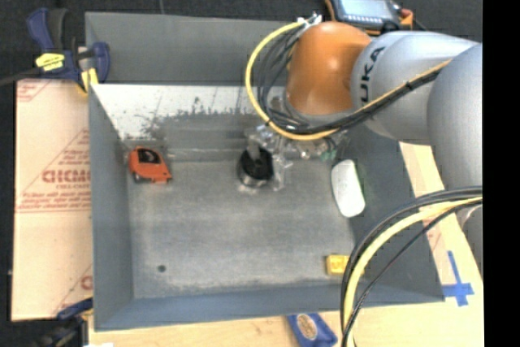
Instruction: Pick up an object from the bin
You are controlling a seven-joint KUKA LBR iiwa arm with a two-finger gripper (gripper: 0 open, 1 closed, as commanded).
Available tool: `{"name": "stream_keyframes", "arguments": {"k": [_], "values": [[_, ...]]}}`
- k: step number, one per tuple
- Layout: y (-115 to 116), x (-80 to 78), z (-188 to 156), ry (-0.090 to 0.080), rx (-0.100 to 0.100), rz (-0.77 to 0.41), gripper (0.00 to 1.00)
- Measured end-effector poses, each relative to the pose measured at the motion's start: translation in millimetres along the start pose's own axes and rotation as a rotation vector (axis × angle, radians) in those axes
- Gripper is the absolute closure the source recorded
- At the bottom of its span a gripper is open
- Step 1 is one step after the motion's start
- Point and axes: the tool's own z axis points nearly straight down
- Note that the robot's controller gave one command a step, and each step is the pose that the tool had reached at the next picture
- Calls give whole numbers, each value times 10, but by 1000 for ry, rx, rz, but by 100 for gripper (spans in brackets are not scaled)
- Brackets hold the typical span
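Camera view from above: my gripper (266,161) hangs over a small black round object (254,166) mid-way across the grey bin (236,256), whether apart or clamped I cannot tell, and I judge nothing lifted yet.

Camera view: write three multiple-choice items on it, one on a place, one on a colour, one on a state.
1. Where does the small orange boxy thing lie?
A. left, by the back wall of the grey metal bin
B. in the front right corner
C. outside the bin

2. What colour is the small block near the front right corner?
A. blue
B. yellow
C. green

3. How is the white oblong plastic thing, right of the tool?
A. hanging from the tool
B. stacked on the orange thing
C. lying on the bin floor

1 A: it sits left, below the back wall. 2 B: it shows yellow. 3 C: it rests on the floor.
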Motion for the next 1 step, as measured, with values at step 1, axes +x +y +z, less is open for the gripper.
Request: {"name": "stream_keyframes", "arguments": {"k": [1], "values": [[92,123,-88,29,-19,-3,100]]}}
